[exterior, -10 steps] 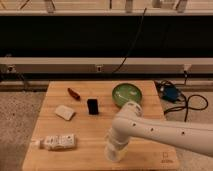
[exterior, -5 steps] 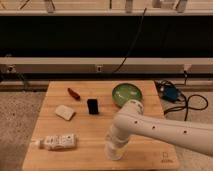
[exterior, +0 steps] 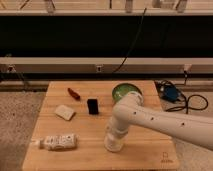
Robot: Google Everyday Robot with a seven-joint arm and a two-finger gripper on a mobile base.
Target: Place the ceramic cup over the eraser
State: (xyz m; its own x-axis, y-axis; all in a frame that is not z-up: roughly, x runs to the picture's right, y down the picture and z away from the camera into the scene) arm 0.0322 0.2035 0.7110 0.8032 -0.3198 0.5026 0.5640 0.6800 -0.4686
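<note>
The eraser (exterior: 92,106), a small black block, stands on the wooden table (exterior: 85,130) left of centre. My gripper (exterior: 113,143) is at the end of the white arm (exterior: 150,120), which reaches in from the right, low over the table's front middle, in front and to the right of the eraser. A small white shape at the gripper's tip looks like the ceramic cup (exterior: 112,146), but it blends with the white wrist. I cannot tell whether it rests on the table.
A green bowl (exterior: 125,91) sits at the back right, partly behind the arm. A thin red stick (exterior: 73,93) and a flat white block (exterior: 65,112) lie left of the eraser. A white labelled tube (exterior: 59,142) lies front left. Cables and a blue device (exterior: 170,94) lie off the table's right.
The arm and its tip have shifted slightly up and away from the table's front edge. The other objects have not moved.
</note>
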